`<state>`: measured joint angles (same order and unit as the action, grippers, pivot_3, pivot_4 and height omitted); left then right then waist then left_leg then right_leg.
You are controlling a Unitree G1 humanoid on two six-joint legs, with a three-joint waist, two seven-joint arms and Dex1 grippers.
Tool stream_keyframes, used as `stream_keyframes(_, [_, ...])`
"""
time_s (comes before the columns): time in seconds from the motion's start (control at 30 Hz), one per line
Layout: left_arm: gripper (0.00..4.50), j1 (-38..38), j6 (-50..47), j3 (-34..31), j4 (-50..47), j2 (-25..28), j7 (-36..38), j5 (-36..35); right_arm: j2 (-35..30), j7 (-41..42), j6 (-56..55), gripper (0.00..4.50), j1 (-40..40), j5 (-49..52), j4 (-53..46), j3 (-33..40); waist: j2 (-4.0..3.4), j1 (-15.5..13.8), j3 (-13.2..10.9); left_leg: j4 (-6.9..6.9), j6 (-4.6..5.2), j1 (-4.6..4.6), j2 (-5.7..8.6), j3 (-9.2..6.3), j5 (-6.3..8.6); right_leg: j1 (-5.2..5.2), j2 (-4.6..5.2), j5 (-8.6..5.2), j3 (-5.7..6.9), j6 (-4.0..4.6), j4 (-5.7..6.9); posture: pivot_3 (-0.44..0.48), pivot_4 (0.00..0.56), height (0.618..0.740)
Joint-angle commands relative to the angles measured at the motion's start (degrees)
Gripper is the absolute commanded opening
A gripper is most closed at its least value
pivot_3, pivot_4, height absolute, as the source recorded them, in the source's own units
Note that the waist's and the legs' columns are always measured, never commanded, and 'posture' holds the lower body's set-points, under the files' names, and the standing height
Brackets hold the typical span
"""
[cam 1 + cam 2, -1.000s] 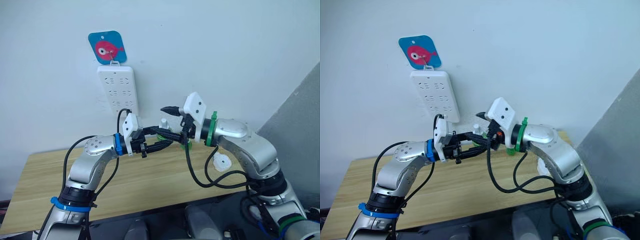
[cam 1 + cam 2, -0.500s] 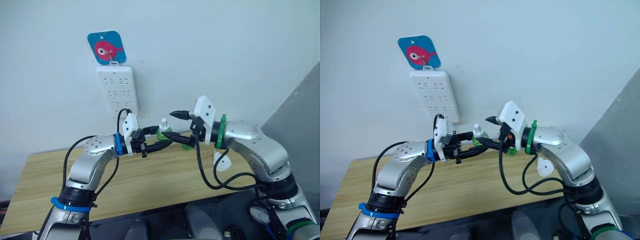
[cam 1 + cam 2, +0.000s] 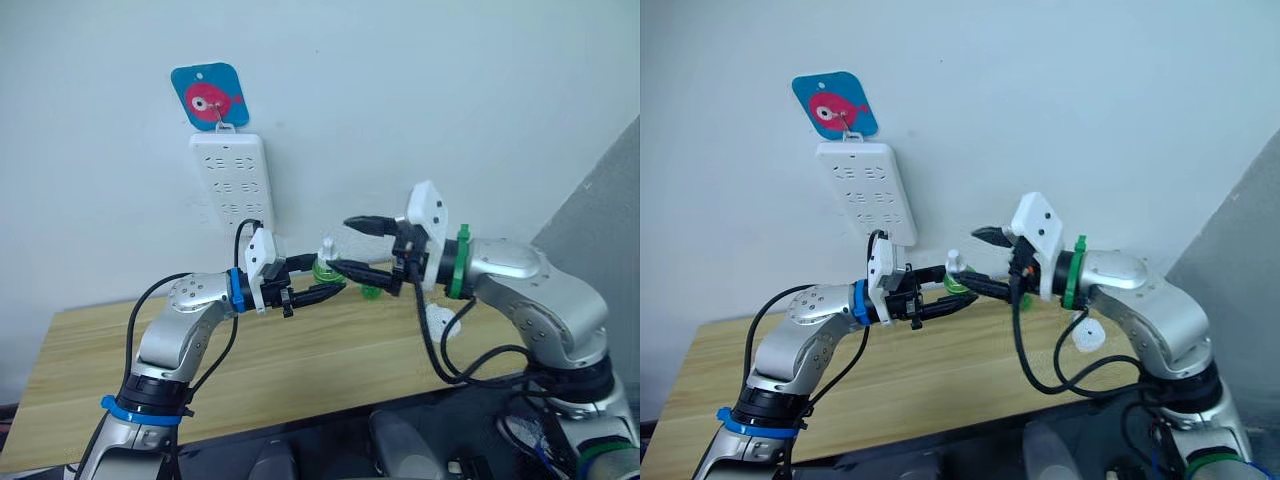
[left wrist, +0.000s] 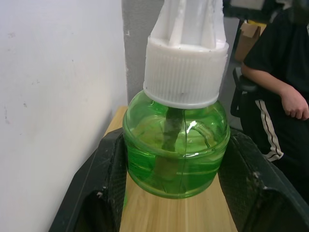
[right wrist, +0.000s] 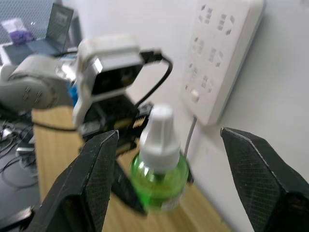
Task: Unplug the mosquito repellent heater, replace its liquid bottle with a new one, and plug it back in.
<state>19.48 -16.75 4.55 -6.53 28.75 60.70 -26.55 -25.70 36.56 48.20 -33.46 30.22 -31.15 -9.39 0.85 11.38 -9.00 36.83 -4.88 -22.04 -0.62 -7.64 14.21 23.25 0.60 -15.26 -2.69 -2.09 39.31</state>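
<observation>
Green bottle (image 4: 175, 150) clamped in left gripper (image 3: 335, 277); right gripper (image 3: 358, 245) agape.

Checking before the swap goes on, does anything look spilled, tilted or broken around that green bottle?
Nothing stands out. The green bottle sits upright in the left gripper, cap on, no liquid spilled. The right gripper is open beside it.

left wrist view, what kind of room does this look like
Probably an office or lab workspace rather than a home: a seated person and a cardboard box sit behind the wooden table, and a laptop stands on a desk in the right wrist view.
</observation>
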Motion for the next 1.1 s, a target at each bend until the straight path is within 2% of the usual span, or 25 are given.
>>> stream_keyframes(0.03, [2.29, 0.70, 0.95, -0.06, -1.94, -0.33, 0.20, -0.25, 1.50, -2.00, -0.58, 3.52, -1.18, -1.05, -0.32, -1.22, 0.00, -0.23, 0.00, 0.00, 0.00, -0.03, 0.01, -0.02, 0.00, 0.00, 0.02, 0.01, 0.01, 0.02, -0.02, -0.237, 0.095, 0.720])
stream_keyframes(0.23, [2.29, 0.98, 0.81, 0.15, -2.09, -0.53, -0.11, -0.21, 3.35, -1.93, 1.10, 3.52, -1.77, 0.37, 0.63, -2.30, -0.01, -0.15, 0.00, 0.00, 0.00, -0.07, 0.02, -0.04, 0.00, 0.00, 0.04, 0.03, 0.04, 0.03, -0.10, -0.230, 0.096, 0.720])
stream_keyframes(0.3, [2.29, 0.98, 0.76, 0.13, -2.19, -0.60, -0.22, -0.19, 3.77, -1.89, 1.00, 3.16, -2.03, 0.37, 1.02, -2.41, -0.01, -0.11, 0.00, 0.00, 0.00, -0.06, 0.02, -0.03, 0.00, 0.00, 0.03, 0.03, 0.04, 0.03, -0.10, -0.230, 0.096, 0.720])
stream_keyframes(0.37, [2.29, 0.85, 0.72, 0.05, -2.37, -0.59, -0.31, -0.20, 3.96, -1.48, 0.73, 2.57, -2.08, 0.67, 1.17, -2.43, -0.01, -0.15, 0.00, 0.00, 0.00, -0.06, 0.02, -0.03, 0.00, 0.00, 0.03, 0.03, 0.04, 0.03, -0.10, -0.226, 0.097, 0.720])
stream_keyframes(0.57, [2.29, 0.55, 0.67, -0.11, -2.77, -0.43, -0.42, -0.21, 3.93, -0.27, 0.23, 0.38, -1.79, 1.71, 1.06, -2.34, -0.01, -0.14, 0.00, -0.01, 0.01, -0.06, 0.02, -0.02, 0.00, 0.00, 0.03, 0.02, 0.03, 0.03, -0.10, -0.221, 0.100, 0.720])
stream_keyframes(1.1, [2.29, -1.78, 1.36, 0.55, -3.64, -0.53, -0.81, 0.50, 3.49, 3.17, -1.19, 0.32, -5.98, 8.36, 1.39, 5.31, -0.01, -0.20, 0.00, -0.01, 0.02, -0.07, 0.02, -0.03, 0.01, 0.00, 0.03, 0.03, 0.04, 0.03, -0.11, -0.222, 0.109, 0.720])
